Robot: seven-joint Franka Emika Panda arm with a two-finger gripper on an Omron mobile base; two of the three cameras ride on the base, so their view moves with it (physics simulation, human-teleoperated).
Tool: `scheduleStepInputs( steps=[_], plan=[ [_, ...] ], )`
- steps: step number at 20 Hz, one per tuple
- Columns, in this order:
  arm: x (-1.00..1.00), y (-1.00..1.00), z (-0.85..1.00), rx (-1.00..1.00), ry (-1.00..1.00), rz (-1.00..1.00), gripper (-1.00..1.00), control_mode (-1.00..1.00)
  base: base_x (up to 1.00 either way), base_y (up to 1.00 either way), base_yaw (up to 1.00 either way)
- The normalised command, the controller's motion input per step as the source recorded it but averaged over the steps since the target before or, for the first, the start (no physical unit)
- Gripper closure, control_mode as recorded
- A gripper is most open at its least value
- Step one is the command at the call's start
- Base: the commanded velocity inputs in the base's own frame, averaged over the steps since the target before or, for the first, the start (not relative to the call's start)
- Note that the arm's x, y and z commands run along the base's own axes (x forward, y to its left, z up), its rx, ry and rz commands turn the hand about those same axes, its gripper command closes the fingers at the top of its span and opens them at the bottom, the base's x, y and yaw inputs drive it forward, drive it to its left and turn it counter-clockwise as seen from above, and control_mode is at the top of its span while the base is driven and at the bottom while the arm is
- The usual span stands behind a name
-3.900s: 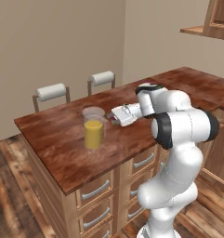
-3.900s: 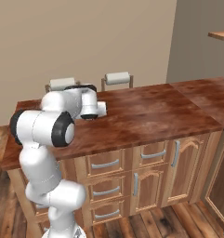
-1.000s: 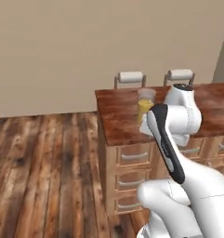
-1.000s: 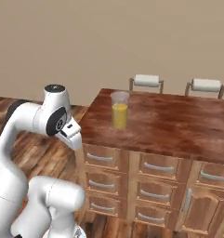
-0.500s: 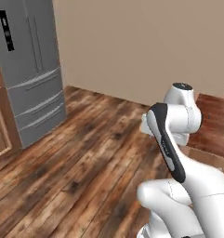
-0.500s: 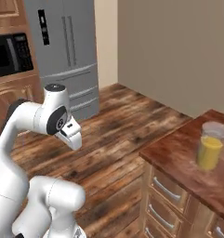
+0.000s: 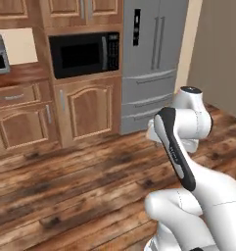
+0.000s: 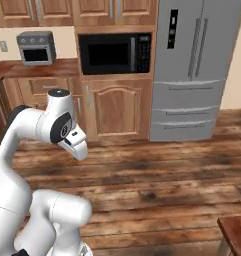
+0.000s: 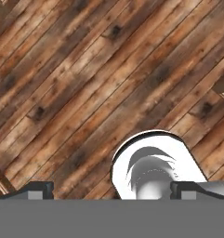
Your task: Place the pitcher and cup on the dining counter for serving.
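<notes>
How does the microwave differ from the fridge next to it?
The microwave is black and wide, and it sits built into the wooden cabinets above a cabinet door. The fridge is silver-grey and far taller, and it stands down to the wood floor. The microwave has one dark glass door, while the fridge has two upper doors with long vertical handles and drawers below. Both stand shut against the same wall.

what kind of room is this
A home kitchen: a steel fridge, a built-in microwave set in wood cabinets, and a toaster oven on the counter.
</notes>
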Motion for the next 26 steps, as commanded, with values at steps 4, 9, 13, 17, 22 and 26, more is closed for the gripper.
scheduleStepInputs(
  steps=[4,9,13,17,22,26],
  plan=[
    [0.0,0.0,0.0,0.0,0.0,0.0,-1.0,1.0,0.36,0.31,0.78],
    [0.0,0.0,0.0,0.0,0.0,0.0,-1.0,1.0,0.82,0.3,0.62],
    [0.0,0.0,0.0,0.0,0.0,0.0,-1.0,1.0,1.0,0.04,0.46],
    [0.0,0.0,0.0,0.0,0.0,0.0,-1.0,1.0,1.0,0.0,0.38],
    [0.0,0.0,0.0,0.0,0.0,0.0,-1.0,1.0,1.0,0.0,0.37],
    [0.0,0.0,0.0,0.0,0.0,0.0,-1.0,1.0,1.0,0.0,0.38]
  ],
)
